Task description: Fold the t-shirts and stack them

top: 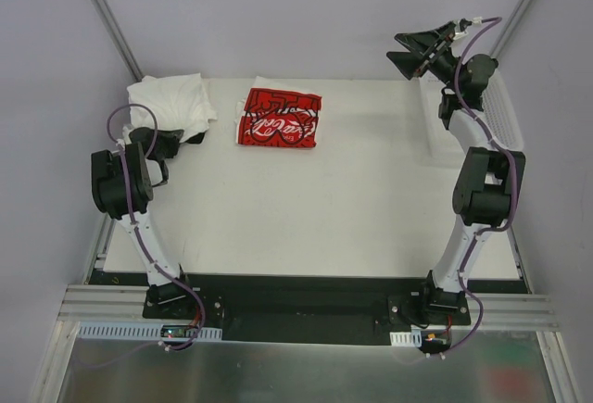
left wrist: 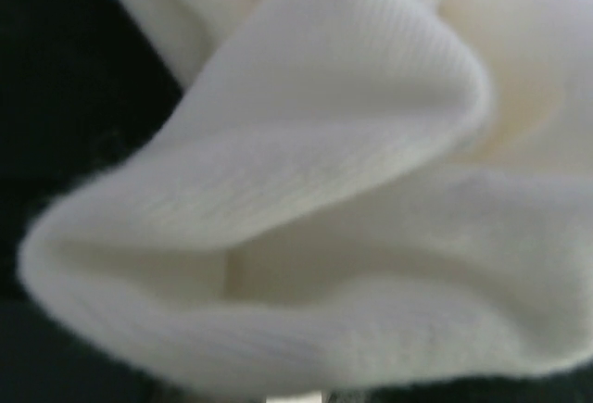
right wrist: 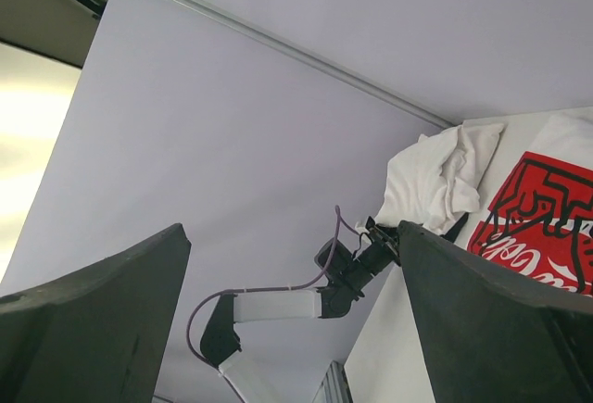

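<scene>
At the pile: left gripper (top: 188,138) against the white t-shirts (top: 171,102); right gripper (top: 408,51) held high.
The white t-shirts lie crumpled at the far-left corner of the table (top: 324,199). I cannot tell whether the left jaws are closed (wrist view is all blurred white ribbed cloth). Right jaws are wide apart with nothing between them. The red t-shirt (top: 280,118) lies folded flat just right of the pile.
</scene>
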Motion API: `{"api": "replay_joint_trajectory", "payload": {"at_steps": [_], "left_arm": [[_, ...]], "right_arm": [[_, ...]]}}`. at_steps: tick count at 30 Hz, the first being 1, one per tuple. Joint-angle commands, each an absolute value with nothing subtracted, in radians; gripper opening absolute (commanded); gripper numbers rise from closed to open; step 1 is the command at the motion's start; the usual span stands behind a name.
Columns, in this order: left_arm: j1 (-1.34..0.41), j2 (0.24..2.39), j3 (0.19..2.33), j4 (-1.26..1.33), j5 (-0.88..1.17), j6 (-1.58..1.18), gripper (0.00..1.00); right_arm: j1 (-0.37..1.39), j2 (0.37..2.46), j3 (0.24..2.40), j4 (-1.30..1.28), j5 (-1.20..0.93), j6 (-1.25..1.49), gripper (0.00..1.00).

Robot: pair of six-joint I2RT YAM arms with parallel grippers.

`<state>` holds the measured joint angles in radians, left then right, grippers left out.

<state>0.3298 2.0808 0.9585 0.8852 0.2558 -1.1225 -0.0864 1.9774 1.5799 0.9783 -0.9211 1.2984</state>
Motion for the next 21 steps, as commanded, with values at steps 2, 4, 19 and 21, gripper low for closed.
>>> {"api": "replay_joint_trajectory", "payload": {"at_steps": [2,4,19,21], "left_arm": [[0.21,2.008,0.897,0.775,0.425,-1.045,0.0],[0.181,1.999,0.885,0.758,0.437,-1.045,0.0],[0.041,1.95,0.859,0.709,0.491,-1.037,0.0],[0.034,1.944,0.862,0.71,0.492,-1.032,0.0]], "right_arm": [[-0.097,2.011,1.661,1.101,-0.896,1.38,0.97],[-0.101,2.013,1.667,1.108,-0.894,1.391,0.97],[-0.138,1.947,1.605,1.144,-0.868,1.408,0.97],[-0.138,1.939,1.603,1.144,-0.867,1.408,0.97]]}}
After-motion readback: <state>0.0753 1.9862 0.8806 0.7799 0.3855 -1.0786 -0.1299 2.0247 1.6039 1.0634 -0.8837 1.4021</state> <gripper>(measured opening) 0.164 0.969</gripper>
